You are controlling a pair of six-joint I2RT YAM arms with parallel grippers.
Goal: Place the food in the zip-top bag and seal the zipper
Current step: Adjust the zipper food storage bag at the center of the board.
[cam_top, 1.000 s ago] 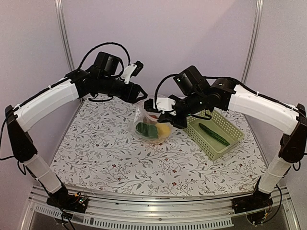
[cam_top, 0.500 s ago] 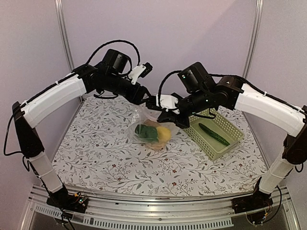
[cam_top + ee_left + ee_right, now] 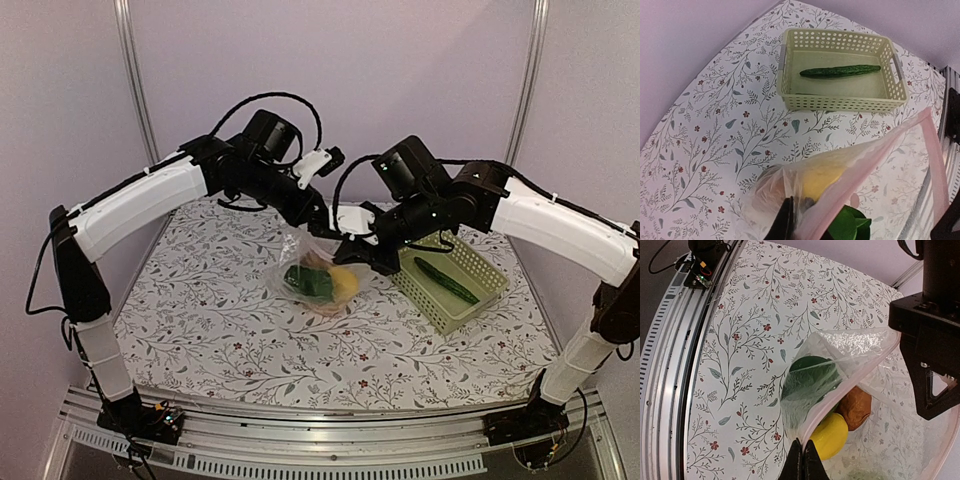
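One cucumber (image 3: 447, 281) lay outside the bag (image 3: 297, 258), in the basket (image 3: 446, 322) to the bag's right, with its long axis along the basket's length (the other food was inside the bag). The right gripper (image 3: 801, 452) was the nearer one, but it was pinched tight on the bag's rim. The left gripper (image 3: 320, 225) stood at the bag's mouth too; whether it gripped the film, I could not tell.

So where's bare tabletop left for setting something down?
Free: the wide front strip between the bag and the near rail, and the left side beside the bag. Crowded: back centre, where bag, arms and basket bunch together.
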